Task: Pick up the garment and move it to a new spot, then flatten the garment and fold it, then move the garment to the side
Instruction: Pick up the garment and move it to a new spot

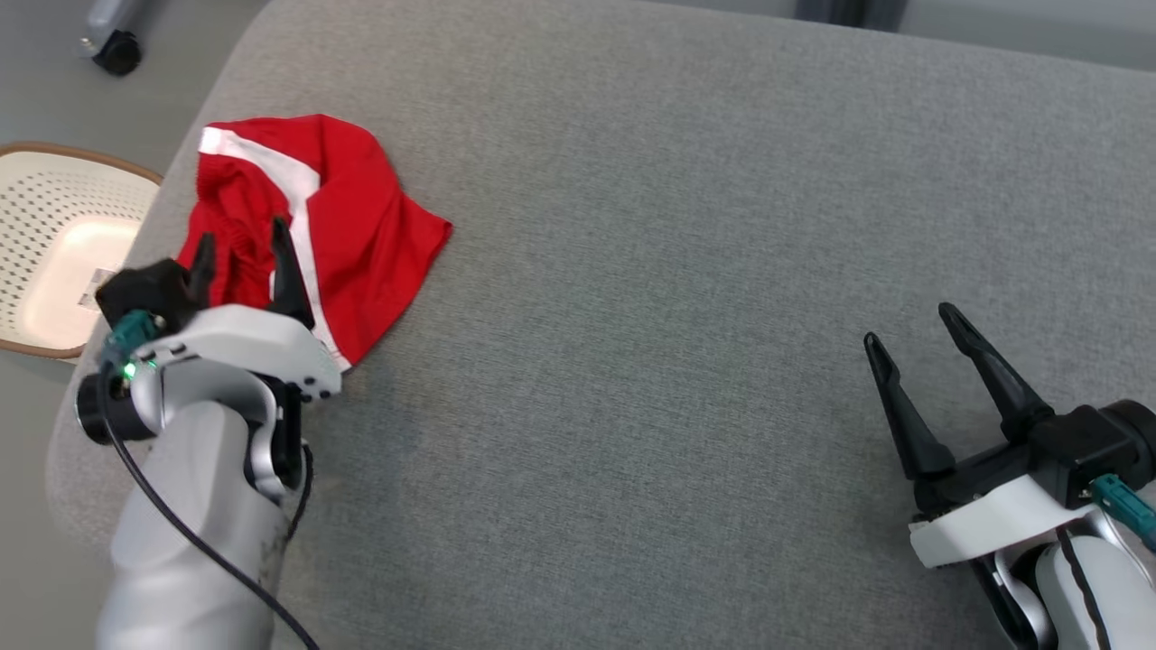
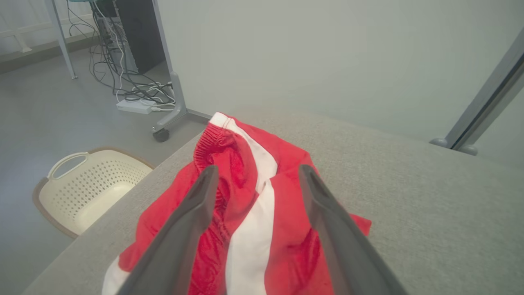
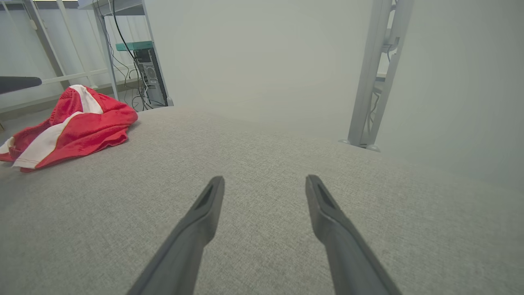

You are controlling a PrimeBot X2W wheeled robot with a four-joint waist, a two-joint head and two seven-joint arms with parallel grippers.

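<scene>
A crumpled red garment (image 1: 361,226) with white stripes lies bunched near the far left corner of the grey padded surface (image 1: 677,271). My left gripper (image 1: 240,242) hovers open over its near part, a finger on each side of the white stripe (image 2: 254,209). The garment (image 2: 245,196) lies under the fingers in the left wrist view; whether they touch the cloth is unclear. My right gripper (image 1: 912,329) stands open at the lower right, far from the garment (image 3: 69,123), with nothing between its fingers (image 3: 264,180).
A cream perforated basket (image 1: 54,253) sits on the floor just past the surface's left edge, also seen as the basket (image 2: 86,188) in the left wrist view. A wheeled metal frame (image 2: 163,123) with cables stands beyond. The grey surface stretches bare between the two grippers.
</scene>
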